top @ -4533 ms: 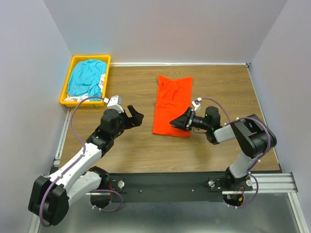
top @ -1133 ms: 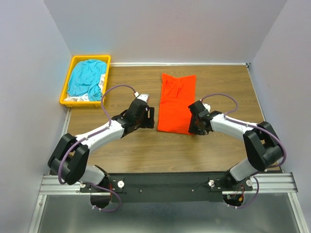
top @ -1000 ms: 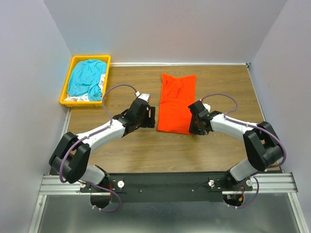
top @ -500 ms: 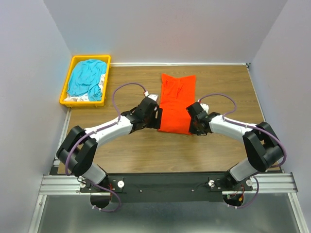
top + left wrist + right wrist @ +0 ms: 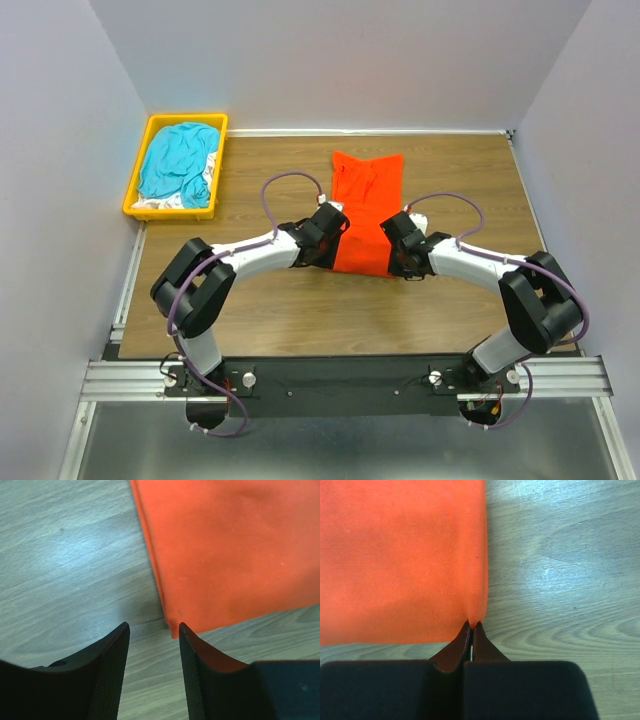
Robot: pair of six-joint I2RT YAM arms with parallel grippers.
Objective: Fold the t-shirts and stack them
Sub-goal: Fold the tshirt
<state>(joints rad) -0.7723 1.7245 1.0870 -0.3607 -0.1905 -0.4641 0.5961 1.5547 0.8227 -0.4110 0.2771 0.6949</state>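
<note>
The orange-red t-shirt (image 5: 366, 210) lies folded mid-tabletop (image 5: 260, 300). The right fingers (image 5: 485, 652) pinch its near right edge, closed on cloth; the left fingers (image 5: 105, 680) stand narrowly parted at its near left corner.

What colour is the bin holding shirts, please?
The bin is yellow; top view shows it best.
</note>
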